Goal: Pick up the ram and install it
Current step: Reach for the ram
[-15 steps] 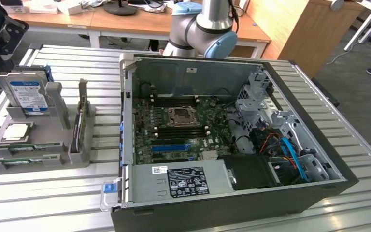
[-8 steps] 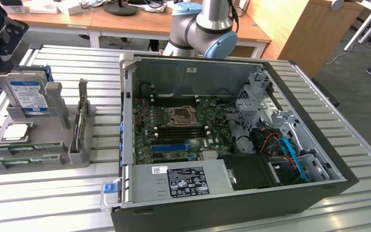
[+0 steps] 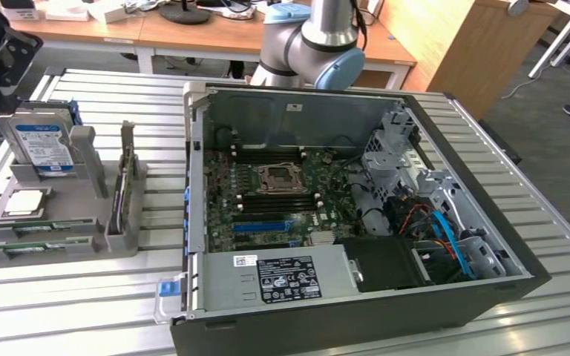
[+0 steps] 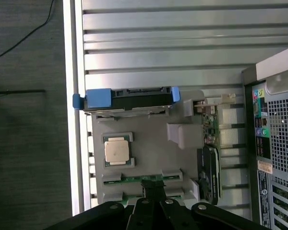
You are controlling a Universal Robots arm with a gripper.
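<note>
Currently listed: black two-fingered metal gripper (image 4: 154, 189), fingertips drawn together with no gap visible between them and nothing held. It hangs above the holder, clear of every part, and in the wrist view its tips line up over the ram. Long thin green circuit-board ram (image 4: 130, 179), lying flat in a narrow slot between small grey clips, along the holder edge farthest from the hard drive. Matt grey moulded plastic holder (image 3: 89, 243), blocky and stepped, seated near the edge of the table on the exterior view's left. Silver rectangular hard drive with a blue-and-white label (image 3: 44, 145), upright in blue-tabbed brackets at the holder's far edge. Square silver processor chip (image 3: 26, 201), flat in a recess between the hard drive and the ram. Dark expansion card (image 3: 125, 179), standing on edge along the holder side nearest the case. Black sheet-metal computer case (image 3: 364, 330), lying open mid-table, with a green motherboard (image 3: 265, 204) inside. Ribbed silvery metal table (image 3: 67, 315), long parallel slats, faintly glossy.
</note>
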